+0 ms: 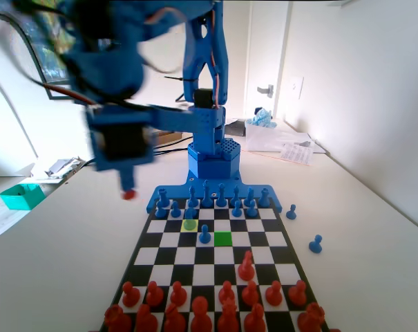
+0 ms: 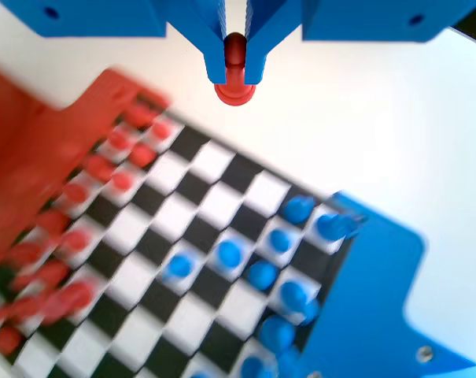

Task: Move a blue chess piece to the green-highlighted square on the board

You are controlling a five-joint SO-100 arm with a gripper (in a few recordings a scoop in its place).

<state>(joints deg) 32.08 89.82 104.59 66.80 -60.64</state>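
Note:
My gripper (image 1: 128, 185) hangs high over the bare table, left of the board (image 1: 168, 256) in the fixed view, and is shut on a small red pawn (image 1: 128, 194). The wrist view has the jaws of the gripper (image 2: 234, 69) closed around the red pawn (image 2: 235, 88), whose base pokes out below them. The green-highlighted square (image 1: 223, 238) is bare. A blue chess piece (image 1: 204, 235), a pawn, stands on the square just left of it. A yellow-highlighted square (image 1: 189, 224) lies behind that pawn. The wrist view looks down on the board (image 2: 197, 230) at an angle, blurred.
Blue pieces (image 1: 207, 199) line the far rows and red pieces (image 1: 199, 310) the near rows. One red piece (image 1: 247, 266) stands forward. Two blue pawns (image 1: 316, 243) (image 1: 291, 211) stand off the board at right. A teal box (image 1: 21, 196) sits far left.

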